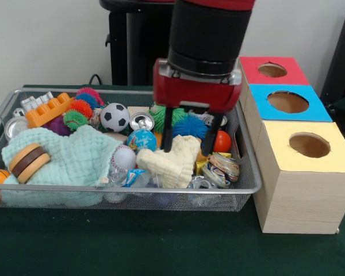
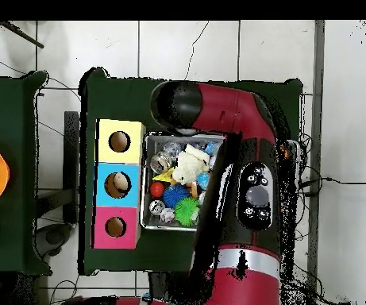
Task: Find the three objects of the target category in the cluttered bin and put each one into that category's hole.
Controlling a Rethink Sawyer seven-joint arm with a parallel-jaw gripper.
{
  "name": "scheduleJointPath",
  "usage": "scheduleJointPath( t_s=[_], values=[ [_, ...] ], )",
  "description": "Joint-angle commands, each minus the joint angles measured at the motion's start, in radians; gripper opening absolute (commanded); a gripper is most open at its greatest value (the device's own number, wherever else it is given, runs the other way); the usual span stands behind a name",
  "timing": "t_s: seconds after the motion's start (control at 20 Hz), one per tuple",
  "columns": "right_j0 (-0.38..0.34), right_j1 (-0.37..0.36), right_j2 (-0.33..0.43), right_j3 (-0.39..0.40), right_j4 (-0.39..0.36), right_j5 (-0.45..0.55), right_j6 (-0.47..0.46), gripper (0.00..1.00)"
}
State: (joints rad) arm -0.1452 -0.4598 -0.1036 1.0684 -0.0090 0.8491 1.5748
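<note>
- We see the gripper (image 1: 187, 142) open, fingers straddling the cream knit sock (image 1: 171, 161) near the wire bin's (image 1: 132, 189) right end.
- Soccer ball (image 1: 115, 117) sits toward the bin's back edge.

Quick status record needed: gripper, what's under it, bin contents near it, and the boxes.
gripper: open, fingers above the bin, straddling the cream knit cloth
holding: nothing visibly gripped
near gripper: orange ball, blue spiky ball, globe ball, soccer ball
left in bin: mint cloth, orange block
boxes: yellow box, blue box, red box, one hole each
</note>
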Motion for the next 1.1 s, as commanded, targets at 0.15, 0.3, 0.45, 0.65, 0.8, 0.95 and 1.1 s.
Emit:
scheduleJointPath(
  t_s=[0.15,0.3,0.45,0.65,0.8,0.95,1.1],
  values=[
    [-0.103,0.108,0.088,-0.064,-0.055,0.092,-0.086,1.0],
    [-0.103,0.116,0.093,-0.078,-0.06,0.09,-0.085,1.0],
    [-0.095,0.098,0.091,-0.046,-0.06,0.072,-0.066,1.0],
    [-0.081,0.077,0.091,0.01,-0.054,0.045,-0.034,1.0],
    [-0.077,0.065,0.108,0.063,-0.041,0.024,-0.025,1.0],
    [-0.069,0.033,0.118,0.132,-0.024,0.012,0.0,1.0],
    [-0.061,0.018,0.123,0.16,-0.021,0.004,0.014,1.0]
  ],
)
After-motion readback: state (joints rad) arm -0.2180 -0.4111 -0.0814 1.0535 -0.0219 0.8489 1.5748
